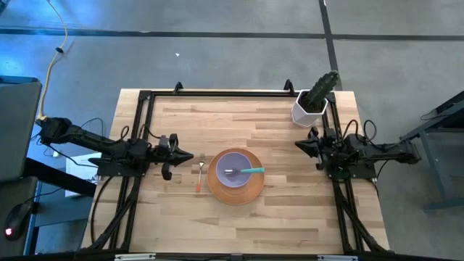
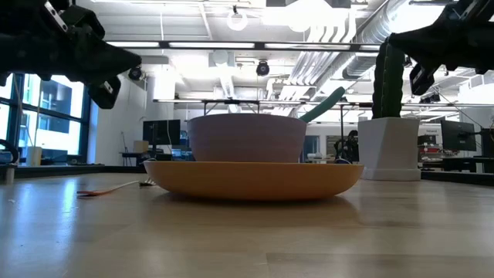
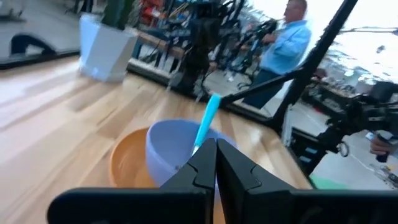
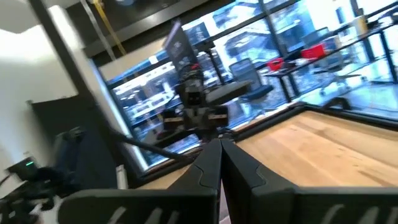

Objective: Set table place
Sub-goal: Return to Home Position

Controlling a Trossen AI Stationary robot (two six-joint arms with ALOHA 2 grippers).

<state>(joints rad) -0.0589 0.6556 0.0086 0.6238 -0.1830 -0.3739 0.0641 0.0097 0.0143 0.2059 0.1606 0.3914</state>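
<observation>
At the left side of the worktop [image 1: 217, 123] the left arm reaches in over the black frame. The left end effector [image 1: 190, 156] hangs above the wood, clear of the surface, with its two dark fingers pressed together and nothing held between them. Its tip is just beside the metal head of the fork [image 1: 199, 176].

The fork lies flat on the planks, its orange handle pointing away from the far edge. It sits just left of the plate [image 1: 215, 190], close along the rim. The large orange plate rests near the middle of the worktop, and the lavender bowl [image 1: 221, 164] stands upright on it, roughly centred. The spoon [image 1: 252, 171] rests in the bowl with its metal end down inside, and its teal handle leans out over the bowl's right rim.

Further right, at the far right corner, stands a white pot [image 1: 304, 112] holding a tall green cactus [image 1: 323, 87] — well apart from the plate. Just in front of that pot, near the right edge, the right end effector [image 1: 299, 144] hovers off the surface with its tip toward the middle of the worktop. Its fingers are closed too, empty, and it is well clear of the place setting.

Beyond the worktop, out in the room, a person [image 3: 289, 37] in a pale blue shirt stands among racks of equipment.
</observation>
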